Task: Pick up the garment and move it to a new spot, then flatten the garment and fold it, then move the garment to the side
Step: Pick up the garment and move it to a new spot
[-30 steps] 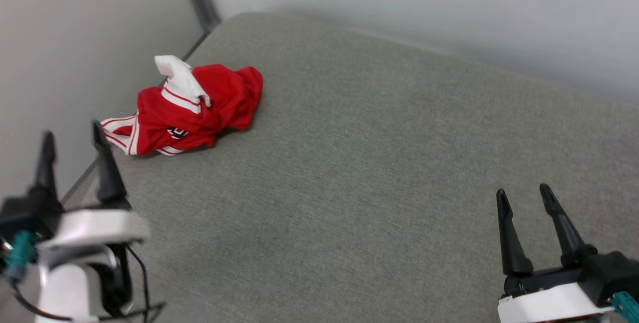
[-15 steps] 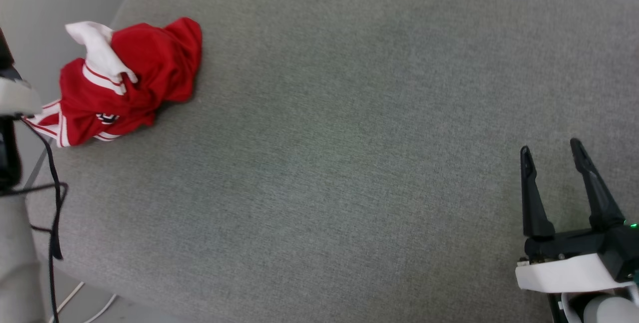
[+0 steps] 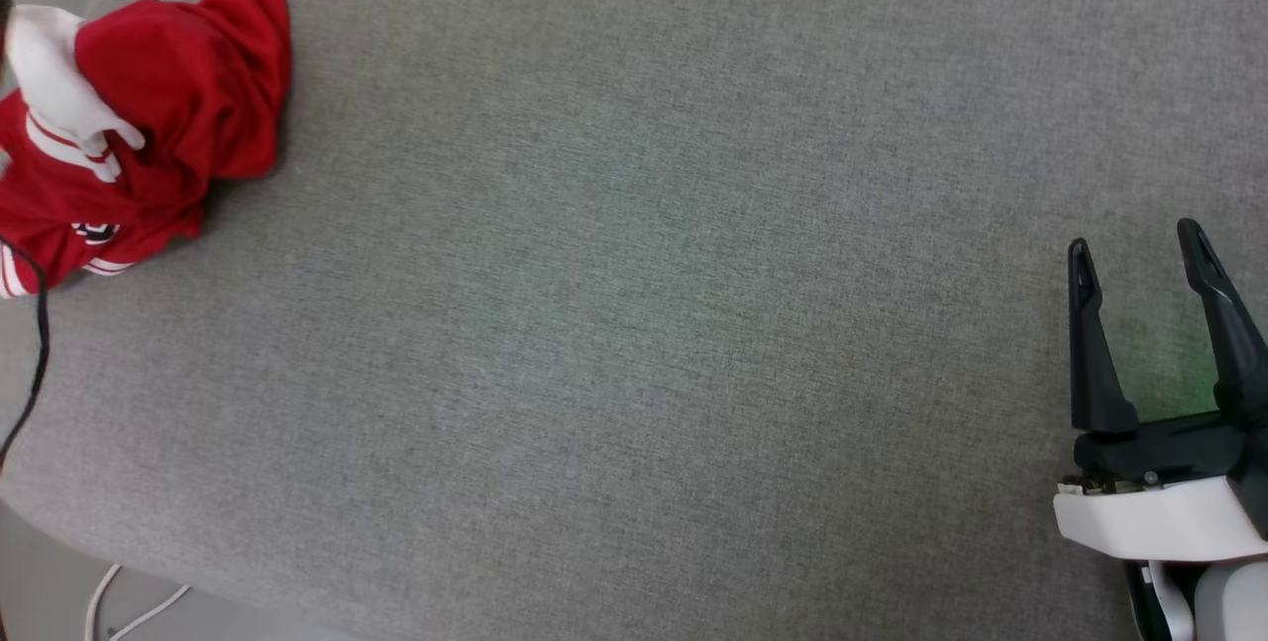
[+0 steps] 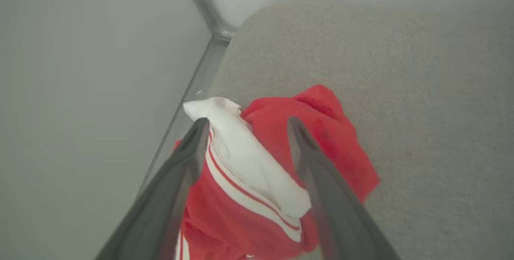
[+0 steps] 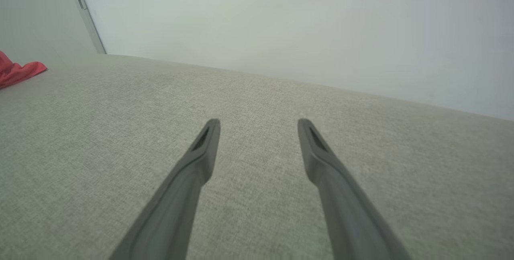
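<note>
Spread jaws are aimed by the left gripper [image 4: 247, 120] at the crumpled red-and-white fabric jersey [image 4: 321, 139] near the grey upholstered surface [image 3: 634, 324] corner, likely for pickup; the right gripper [image 3: 1134, 237], equally spread, is held well apart.

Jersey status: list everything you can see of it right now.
The garment is a thin red jersey, crumpled in an unfolded heap. A white sleeve with red-and-white striped trim lies on top, and part of a dark, white-outlined numeral shows low on the front. It rests at the left edge of the grey fabric surface. The open left claw hovers astride it; contact is unclear.
</note>
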Motion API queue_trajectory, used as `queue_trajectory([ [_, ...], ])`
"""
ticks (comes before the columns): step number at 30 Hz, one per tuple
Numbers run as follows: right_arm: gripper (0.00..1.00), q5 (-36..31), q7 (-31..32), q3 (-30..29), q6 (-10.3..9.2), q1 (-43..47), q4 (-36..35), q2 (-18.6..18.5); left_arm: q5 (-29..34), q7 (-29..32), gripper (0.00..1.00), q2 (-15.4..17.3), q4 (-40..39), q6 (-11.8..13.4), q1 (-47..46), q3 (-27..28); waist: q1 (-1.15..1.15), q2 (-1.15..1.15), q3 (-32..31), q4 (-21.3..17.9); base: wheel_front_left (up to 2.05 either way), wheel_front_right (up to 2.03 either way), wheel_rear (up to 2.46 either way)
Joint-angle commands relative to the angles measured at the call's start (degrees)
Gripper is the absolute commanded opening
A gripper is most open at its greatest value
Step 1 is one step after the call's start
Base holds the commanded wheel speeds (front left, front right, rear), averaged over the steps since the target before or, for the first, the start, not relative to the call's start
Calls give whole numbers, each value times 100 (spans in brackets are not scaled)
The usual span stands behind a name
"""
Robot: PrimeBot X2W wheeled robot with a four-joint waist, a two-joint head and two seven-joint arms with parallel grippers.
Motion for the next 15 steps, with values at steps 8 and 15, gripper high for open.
queue_trajectory([
  [8,100,-66,-14,37,-2,-152,-79,-170,-1272,1564,100,375,461,2,122,-667,-1,0,353,-197,0,0,0],
  [15,100,-90,-12,31,-3,-212,-69,-249,-1659,2045,100,216,972,2,191,-1144,-1,0,590,-289,0,0,0],
])
